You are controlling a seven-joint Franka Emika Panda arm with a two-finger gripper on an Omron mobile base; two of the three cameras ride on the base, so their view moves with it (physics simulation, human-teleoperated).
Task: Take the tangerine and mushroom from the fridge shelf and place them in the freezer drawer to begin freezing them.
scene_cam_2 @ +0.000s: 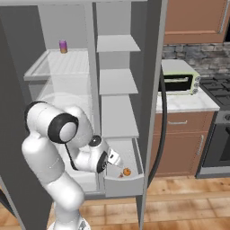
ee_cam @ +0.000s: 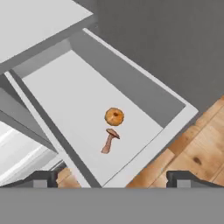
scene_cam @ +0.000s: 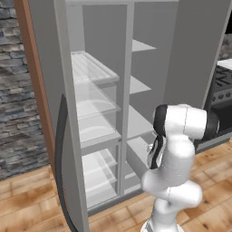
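Note:
The freezer drawer (ee_cam: 131,83) is pulled out below the fridge shelves, its light-grey front wall (scene_cam_2: 123,185) facing the room. On its floor lies the tangerine (ee_cam: 114,116), small and orange, with the brown mushroom (ee_cam: 109,140) on its side just beside it. From the right base camera, the tangerine (scene_cam_2: 127,171) and mushroom (scene_cam_2: 120,176) sit near the drawer's front. My gripper (ee_cam: 113,179) hovers above the drawer's front edge, open, with nothing between its fingertips (ee_cam: 41,178). In the right base view the gripper (scene_cam_2: 117,159) is just left of and above the two items.
A purple can (scene_cam_2: 63,46) stands on the top fridge shelf. The open fridge door (scene_cam_2: 152,90) rises right of the drawer. Beyond it are a counter with a toaster oven (scene_cam_2: 179,80) and a stove (scene_cam_2: 220,87). Wooden floor lies in front.

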